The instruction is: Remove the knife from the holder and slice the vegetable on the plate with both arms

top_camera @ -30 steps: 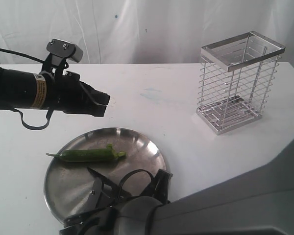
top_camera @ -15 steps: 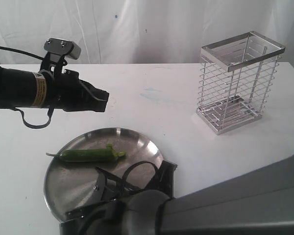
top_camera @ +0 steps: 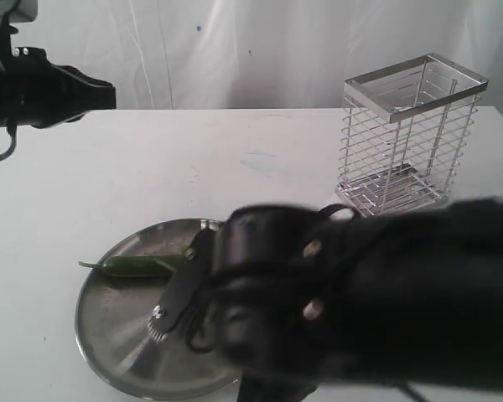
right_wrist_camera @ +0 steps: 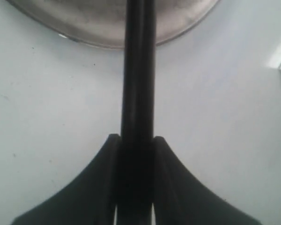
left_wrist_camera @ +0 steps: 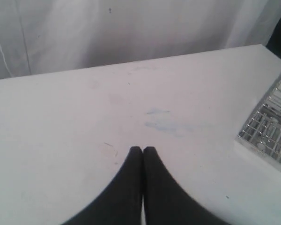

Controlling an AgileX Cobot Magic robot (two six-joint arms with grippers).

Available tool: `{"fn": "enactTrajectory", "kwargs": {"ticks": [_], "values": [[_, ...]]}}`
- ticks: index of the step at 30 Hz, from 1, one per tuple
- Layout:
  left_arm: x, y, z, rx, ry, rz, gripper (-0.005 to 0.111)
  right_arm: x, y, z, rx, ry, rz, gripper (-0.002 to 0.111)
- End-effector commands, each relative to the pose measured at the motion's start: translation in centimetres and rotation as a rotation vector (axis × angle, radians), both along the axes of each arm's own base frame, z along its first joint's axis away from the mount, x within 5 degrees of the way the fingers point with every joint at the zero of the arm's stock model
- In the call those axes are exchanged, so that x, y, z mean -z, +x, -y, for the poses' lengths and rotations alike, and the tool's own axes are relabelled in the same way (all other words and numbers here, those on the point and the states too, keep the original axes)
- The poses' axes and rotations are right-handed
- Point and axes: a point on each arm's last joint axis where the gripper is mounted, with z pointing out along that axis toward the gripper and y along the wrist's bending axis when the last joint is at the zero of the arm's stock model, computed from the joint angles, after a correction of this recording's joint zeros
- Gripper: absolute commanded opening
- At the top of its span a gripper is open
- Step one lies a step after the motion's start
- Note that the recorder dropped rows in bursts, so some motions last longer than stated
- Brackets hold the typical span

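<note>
Left gripper: 2 fingers pressed together, nothing between them. In the exterior view it hangs over the far-left table edge, well apart from the plate.

Right gripper: both fingers pinch the round black handle of the knife. The knife runs out from the grip, over bare tabletop and across the plate's rim. The blade end is out of view.

Chilli: flat on the plate's far-left part, stem reaching the left rim, other end hidden by the blurred right arm, which covers the plate's right side.

Holder: upright near the table's far-right edge, well apart from the plate. White tabletop shows between them and across the middle.
</note>
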Motion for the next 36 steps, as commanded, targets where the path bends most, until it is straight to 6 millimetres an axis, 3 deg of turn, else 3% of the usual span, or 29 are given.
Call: {"fn": "enactTrajectory", "kwargs": {"ticks": [1,5,10,17,22,29,36], "values": [[-1.0,-0.6,-0.8,-0.025,0.031,0.028,0.0,-2.6,1.5,3.0,0.062,0.207,-0.116,0.0],[-0.7,-0.4,-1.4,-0.068,0.102,0.03,0.0,-4.0,3.0,4.9,0.098,0.415,-0.283,0.0],[0.3,-0.6,-1.9,-0.116,0.129,0.004,0.0,-4.1,5.4,6.3,0.161,0.626,-0.457,0.0],[1.2,-0.2,-1.8,-0.108,0.135,-0.025,0.0,-2.9,7.9,5.9,0.244,0.781,-0.522,0.0],[3.1,0.7,-1.0,-0.006,0.154,-0.052,0.0,-0.7,10.0,4.5,0.483,0.857,-0.459,0.0],[6.7,2.0,2.0,0.306,0.013,-0.04,0.0,1.8,8.9,1.0,0.634,0.849,-0.491,0.0],[8.5,2.1,2.8,0.42,-0.024,-0.063,0.0,4.7,8.2,0.9,0.828,0.675,-0.532,0.0]]}}
